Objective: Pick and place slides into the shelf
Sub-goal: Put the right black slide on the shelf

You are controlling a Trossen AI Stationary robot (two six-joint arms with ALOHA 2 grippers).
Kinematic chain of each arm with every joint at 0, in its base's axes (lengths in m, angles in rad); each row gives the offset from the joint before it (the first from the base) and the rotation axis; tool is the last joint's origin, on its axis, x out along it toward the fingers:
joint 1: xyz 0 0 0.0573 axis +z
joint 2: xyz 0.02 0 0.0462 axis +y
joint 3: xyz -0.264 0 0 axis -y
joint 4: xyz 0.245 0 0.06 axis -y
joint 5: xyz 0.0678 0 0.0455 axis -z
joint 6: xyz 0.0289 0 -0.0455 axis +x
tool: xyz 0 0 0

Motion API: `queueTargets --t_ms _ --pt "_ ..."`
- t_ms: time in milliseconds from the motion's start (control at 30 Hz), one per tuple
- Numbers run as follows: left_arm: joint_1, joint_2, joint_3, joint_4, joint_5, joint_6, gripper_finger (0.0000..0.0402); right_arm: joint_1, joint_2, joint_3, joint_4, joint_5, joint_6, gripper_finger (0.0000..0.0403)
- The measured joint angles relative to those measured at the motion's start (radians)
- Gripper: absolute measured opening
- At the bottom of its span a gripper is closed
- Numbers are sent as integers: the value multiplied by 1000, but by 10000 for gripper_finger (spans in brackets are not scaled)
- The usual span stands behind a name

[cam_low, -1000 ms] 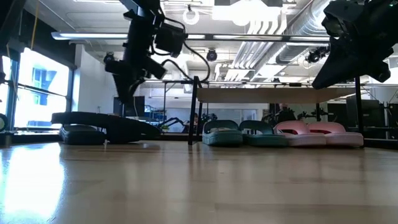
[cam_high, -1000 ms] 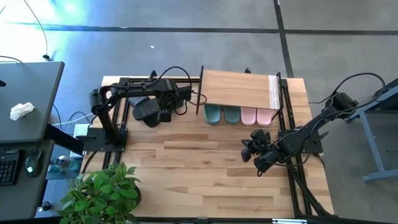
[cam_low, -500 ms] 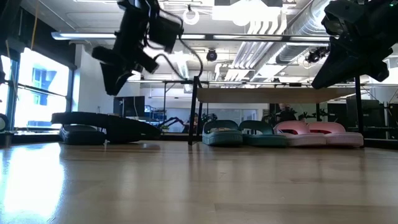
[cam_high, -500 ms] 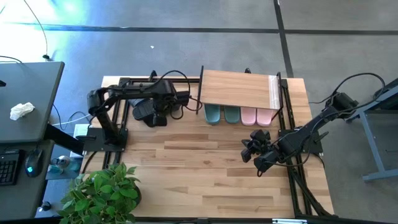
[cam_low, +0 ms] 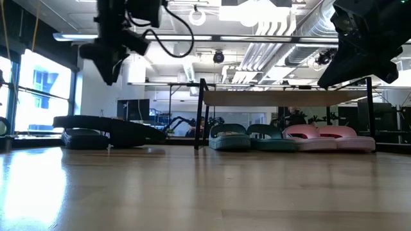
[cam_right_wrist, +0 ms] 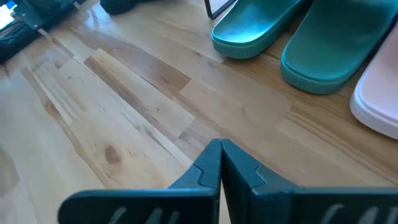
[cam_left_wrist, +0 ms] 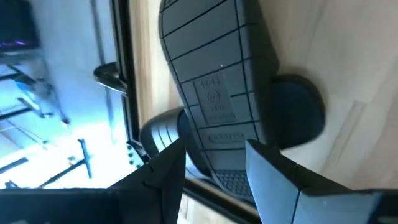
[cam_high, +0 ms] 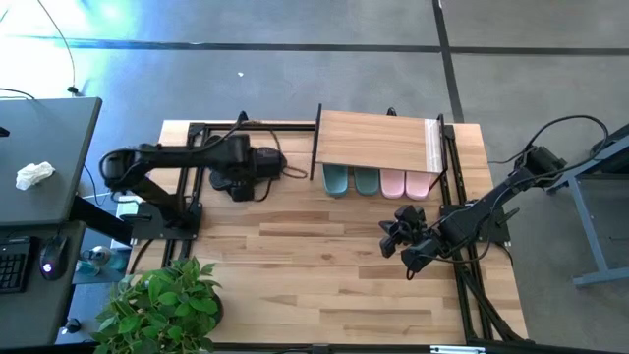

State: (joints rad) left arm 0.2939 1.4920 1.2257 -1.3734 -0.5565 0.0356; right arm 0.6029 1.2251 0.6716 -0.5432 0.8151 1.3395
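Two black slides half-hidden under left tool — fingers spread, empty; right tool pressed together.

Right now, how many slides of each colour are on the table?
Green slides: 2
Pink slides: 2
Black slides: 2, overlapping, left of the shelf
Total: 6

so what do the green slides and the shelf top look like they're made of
Green slides: likely moulded rubber or foam, smooth with a soft satin sheen and rounded one-piece edges in the right wrist view. Shelf top: a light wood plank or wood-look laminate, matte, with fine straight grain; which of the two can't be told.
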Motion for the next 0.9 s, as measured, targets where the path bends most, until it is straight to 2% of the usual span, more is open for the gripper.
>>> queueTargets --t_ms 167,333,467,633,900 --pt "-22 -102 -186 189 -22 -28 152 0 0 0 0 20 -21 0" --pt "-19 -145 -325 257 -31 -58 152 -1 0 0 2 19 -21 0" --pt "-19 -141 -392 316 43 -73 152 -1 0 0 6 14 -20 0" --pt "-19 -139 -446 380 97 -71 152 -1 0 0 4 16 -38 0" --pt "-19 -139 -423 382 68 -25 152 -1 0 0 3 21 -42 0"
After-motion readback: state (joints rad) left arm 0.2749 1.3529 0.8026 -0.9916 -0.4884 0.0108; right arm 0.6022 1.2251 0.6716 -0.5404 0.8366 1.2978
